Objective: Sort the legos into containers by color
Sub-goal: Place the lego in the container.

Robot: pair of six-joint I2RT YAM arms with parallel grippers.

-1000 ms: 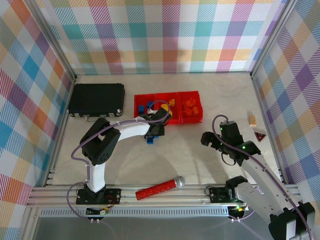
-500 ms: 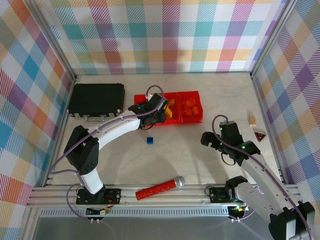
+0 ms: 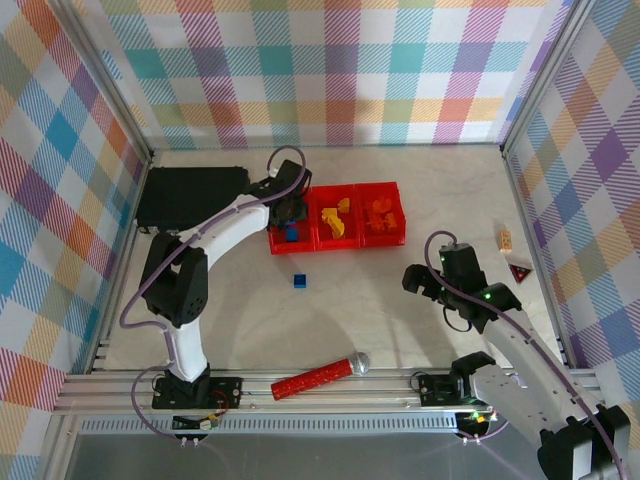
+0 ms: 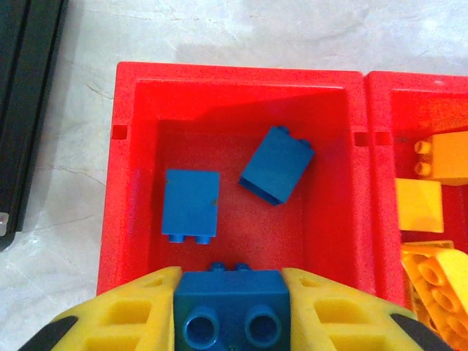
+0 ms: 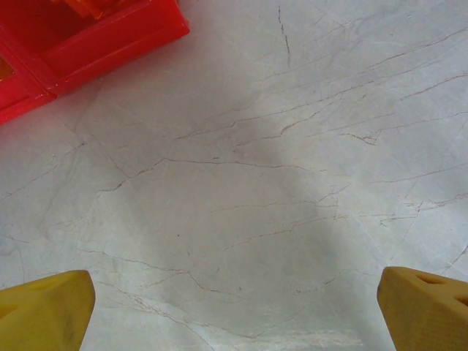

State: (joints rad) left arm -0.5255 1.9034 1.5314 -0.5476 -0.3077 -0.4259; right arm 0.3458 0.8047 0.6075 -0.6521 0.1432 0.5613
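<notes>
The left pincer (image 4: 230, 281) is clamping a blue brick (image 4: 231, 314), having just swung it over from the tabletop (image 3: 380, 320); the leftmost red bin (image 4: 123, 168) is sitting directly beneath, so release looks next. The right pincer (image 5: 234, 307) is hanging wide open, empty.

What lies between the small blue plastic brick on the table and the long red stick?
Nothing; top external view shows bare tabletop between brick and stick.

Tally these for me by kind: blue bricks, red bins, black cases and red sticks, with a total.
Blue bricks: 4, two in the left bin, one in the left hand, one loose on the table
Red bins: 3
Black case: 1
Red stick: 1
Total: 9
</notes>
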